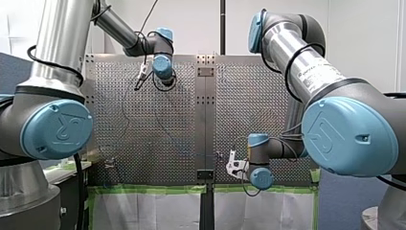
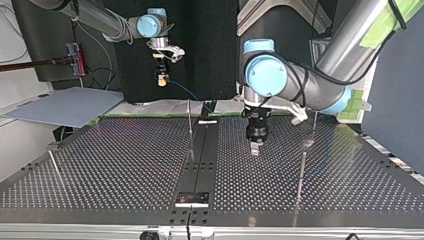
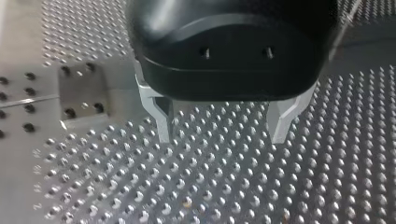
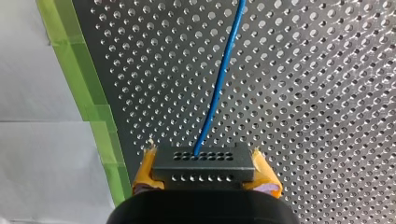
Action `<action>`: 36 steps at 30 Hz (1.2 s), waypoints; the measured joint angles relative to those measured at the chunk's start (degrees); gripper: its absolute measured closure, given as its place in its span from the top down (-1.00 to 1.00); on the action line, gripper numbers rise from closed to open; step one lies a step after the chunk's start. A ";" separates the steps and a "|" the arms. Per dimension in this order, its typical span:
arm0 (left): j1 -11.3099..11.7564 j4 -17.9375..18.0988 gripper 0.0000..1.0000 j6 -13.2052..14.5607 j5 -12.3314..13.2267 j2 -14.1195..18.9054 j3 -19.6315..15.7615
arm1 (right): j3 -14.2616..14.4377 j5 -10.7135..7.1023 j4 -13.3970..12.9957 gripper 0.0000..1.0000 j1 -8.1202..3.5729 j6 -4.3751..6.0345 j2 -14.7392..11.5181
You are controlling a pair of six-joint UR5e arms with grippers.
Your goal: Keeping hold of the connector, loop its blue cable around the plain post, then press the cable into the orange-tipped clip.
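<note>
Right wrist view: connector (image 4: 203,163) clamped, blue cable (image 4: 215,93) trailing

Right wrist view shows my right gripper (image 4: 205,176) closed on the black connector between yellow pads (image 4: 145,169), cable running ahead over the perforated table (image 4: 303,93). Left wrist view shows my left gripper (image 3: 222,130) spread wide, holding nothing, well above the holes. Top view shows both grippers: connector held high at the view's left, my left gripper near the middle.

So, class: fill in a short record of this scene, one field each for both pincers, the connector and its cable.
Right pincer: shut on the connector, yellow pads either side
Connector: dark block with rows of holes
Blue cable: leaves the connector, runs out over the perforated table
Left pincer: open, empty, high over the table
</note>
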 joint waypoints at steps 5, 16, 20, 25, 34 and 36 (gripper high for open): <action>0.02 0.65 0.96 2.44 -2.46 -0.41 0.43 | 0.00 -0.06 -0.05 -1.00 0.12 0.13 0.00; 0.22 1.80 0.96 6.00 -5.61 -3.39 0.69 | 0.00 -0.07 -0.04 -1.00 0.52 0.20 0.01; 0.19 1.97 0.96 6.23 -5.70 -4.59 0.82 | 0.00 -0.02 -0.04 -1.00 0.65 0.20 0.01; 0.95 2.74 0.96 7.65 -7.14 -5.71 2.27 | 0.00 0.05 -0.16 -1.00 0.78 0.20 0.01; 1.70 2.09 0.96 11.55 -11.16 -6.42 7.34 | 0.00 0.02 -0.32 -1.00 0.93 0.20 0.01; 1.71 2.12 0.96 11.94 -11.15 -7.00 7.98 | 0.00 0.02 -0.35 -1.00 0.95 0.20 0.01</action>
